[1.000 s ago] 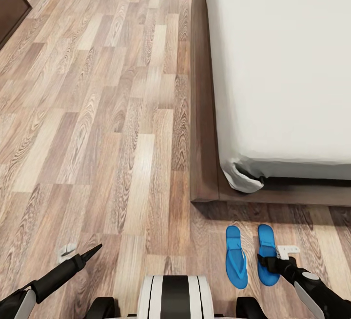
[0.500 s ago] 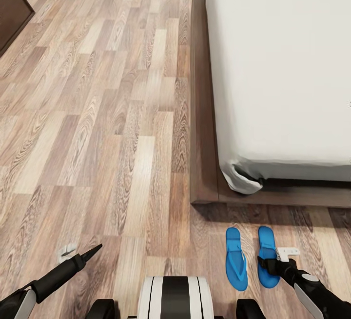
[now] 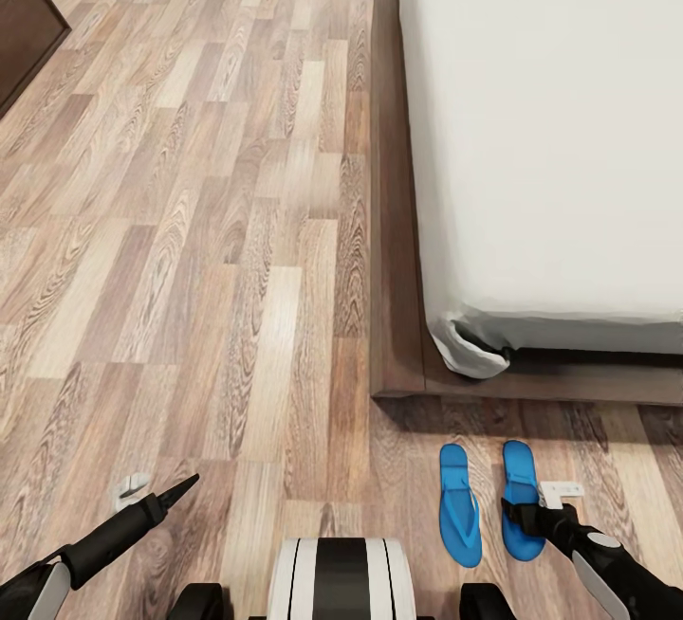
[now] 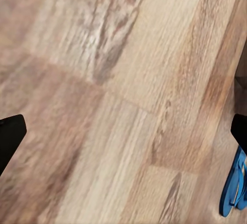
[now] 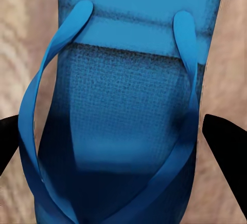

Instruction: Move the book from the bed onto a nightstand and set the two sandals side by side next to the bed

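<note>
Floorboards of pale wood plank cover the left of the head view, with a dark cabinet cut off at the far corner, too little of it showing to tell whether it is a nightstand. The left hand hangs low over bare floor; in its wrist view the fingertips sit at opposite edges, so it is spread wide and empty. Further right, the two sandals lie side by side at the foot of the bed, apart from its frame: the left sandal free, the right sandal directly under the right hand. That hand's fingertips stand out at either side of the sole, wide and gripping nothing. The risk, as I judge it, is that lifting or turning the arm clips a strap and drags the sandal out of line with its mate. The book is not on the visible stretch of mattress; the bed's far side is cropped.
</note>
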